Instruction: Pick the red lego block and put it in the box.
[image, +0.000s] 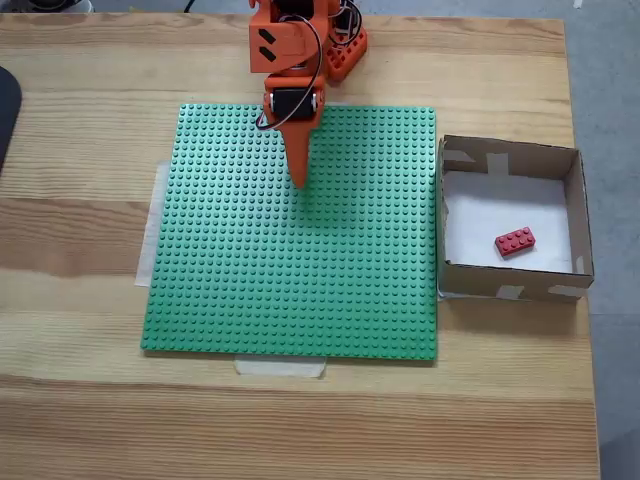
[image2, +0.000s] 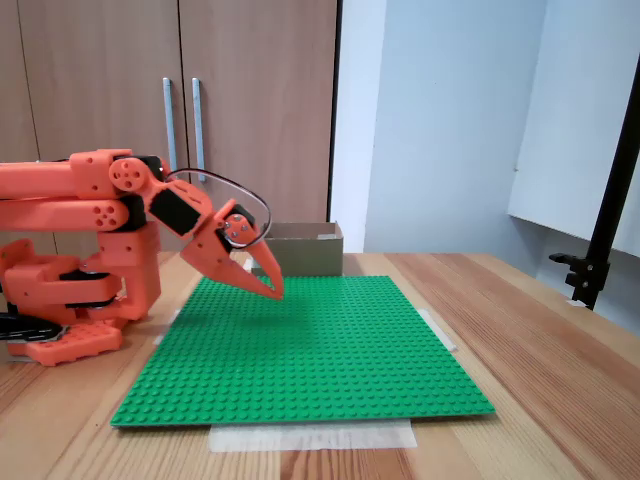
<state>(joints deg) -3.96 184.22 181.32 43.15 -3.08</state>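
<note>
So we've got a light wooden table (image: 80, 420) here, planks running side to side in the top-down fixed view. A big green studded baseplate (image: 250, 290) lies flat across its middle, pale tape strips (image: 280, 367) poking out along its left and near edges. The cardboard box (image: 510, 283) sits just beside it at the table's right edge. The orange arm base (image2: 60, 330) rests near the far edge.

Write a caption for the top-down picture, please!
Small red lego block lies inside square cardboard box; orange gripper over green baseplate.
</note>
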